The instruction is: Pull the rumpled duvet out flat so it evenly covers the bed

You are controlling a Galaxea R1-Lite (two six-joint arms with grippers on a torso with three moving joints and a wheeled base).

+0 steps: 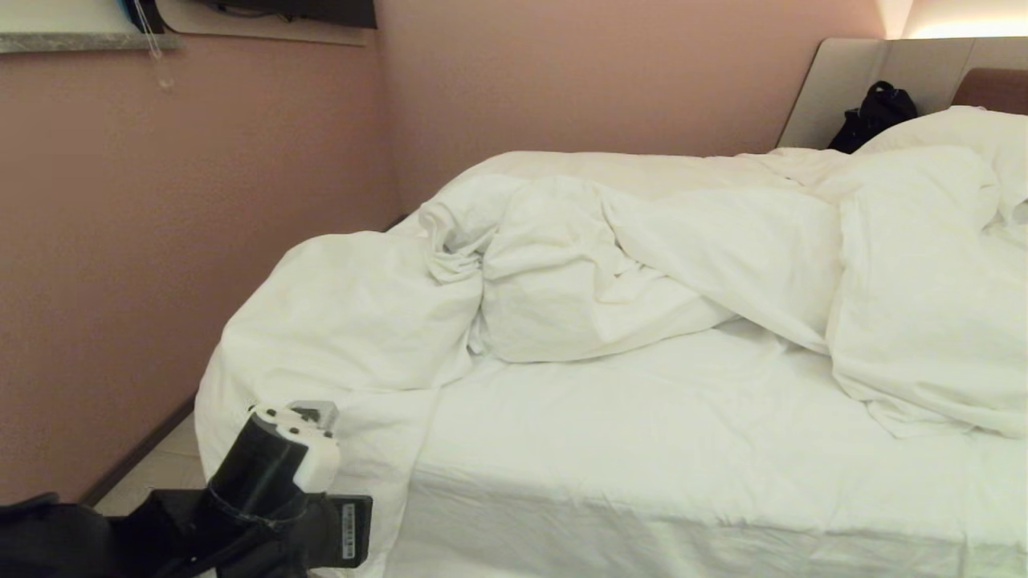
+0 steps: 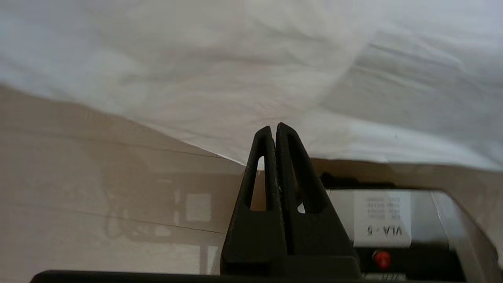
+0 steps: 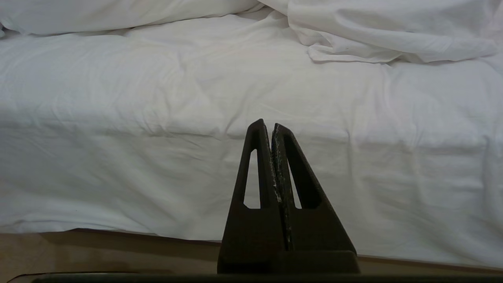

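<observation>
The white duvet (image 1: 642,249) lies bunched in a rumpled ridge along the far side of the bed (image 1: 642,449), with one end draped over the near left corner (image 1: 321,321). The bare sheet shows on the near half. My left arm (image 1: 277,461) is low at that corner. In the left wrist view my left gripper (image 2: 274,127) is shut and empty, close to the hanging white bedding (image 2: 220,78). My right gripper (image 3: 267,125) is shut on nothing, facing the sheeted mattress side (image 3: 157,157), below a duvet edge (image 3: 393,35).
A pink wall (image 1: 161,241) runs close along the bed's left side, leaving a narrow strip of floor (image 1: 161,470). A black bag (image 1: 875,112) sits against the headboard (image 1: 835,80) beside a pillow (image 1: 964,128). My own base with its label (image 2: 383,224) stands by the pale floor (image 2: 98,188).
</observation>
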